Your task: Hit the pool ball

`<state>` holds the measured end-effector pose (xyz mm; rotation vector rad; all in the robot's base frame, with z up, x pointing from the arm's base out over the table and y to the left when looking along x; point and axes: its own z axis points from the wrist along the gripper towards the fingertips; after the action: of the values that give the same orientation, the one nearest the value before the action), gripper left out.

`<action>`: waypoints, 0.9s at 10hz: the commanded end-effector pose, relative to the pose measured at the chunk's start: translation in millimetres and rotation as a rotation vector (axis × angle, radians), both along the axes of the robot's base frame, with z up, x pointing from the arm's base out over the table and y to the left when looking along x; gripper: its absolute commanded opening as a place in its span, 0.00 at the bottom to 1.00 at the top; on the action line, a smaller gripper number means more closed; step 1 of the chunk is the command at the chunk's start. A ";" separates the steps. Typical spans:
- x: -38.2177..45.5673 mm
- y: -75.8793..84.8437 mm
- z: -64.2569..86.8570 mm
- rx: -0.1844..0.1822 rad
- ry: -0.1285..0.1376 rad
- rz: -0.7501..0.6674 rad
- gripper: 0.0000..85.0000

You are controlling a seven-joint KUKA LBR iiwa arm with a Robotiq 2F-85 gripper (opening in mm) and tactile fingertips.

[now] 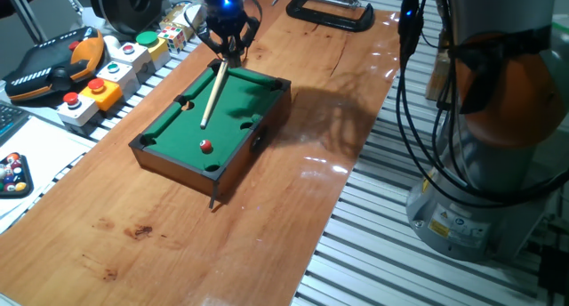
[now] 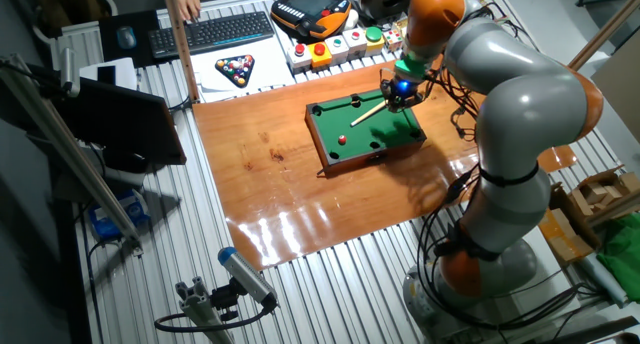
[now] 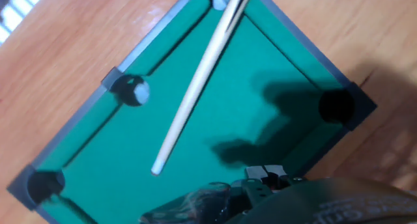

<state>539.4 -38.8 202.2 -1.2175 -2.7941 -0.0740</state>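
Gripper (image 1: pixel 230 50) fingers are pinched shut on nothing, above a pale wooden cue stick (image 1: pixel 212 97), which slants down over the green felt of the little pool table (image 1: pixel 238 100). Its tip rests on the felt, well short of the red pool ball (image 1: pixel 206 147). That ball sits near the table's near end, roughly in line with the cue, apart from it.

1. A black two-finger gripper (image 1: pixel 230 46) hangs over the far end of the miniature green-felt pool table (image 1: pixel 233 97), shut on nothing, above a pale wooden cue stick (image 1: pixel 212 97).
2. The cue slants down over the felt.
3. The tiny glossy red pool ball (image 1: pixel 206 147) sits near the table's near end, apart from the cue tip.
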 end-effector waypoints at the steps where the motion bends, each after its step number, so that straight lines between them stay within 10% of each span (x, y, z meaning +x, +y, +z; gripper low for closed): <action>1: 1.4 -0.6 -2.3 -0.003 0.001 -0.011 0.01; 9: 9.3 -0.9 -18.1 -0.039 -0.010 -0.007 0.01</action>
<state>549.2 -39.7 183.1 -1.2394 -2.8144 -0.0269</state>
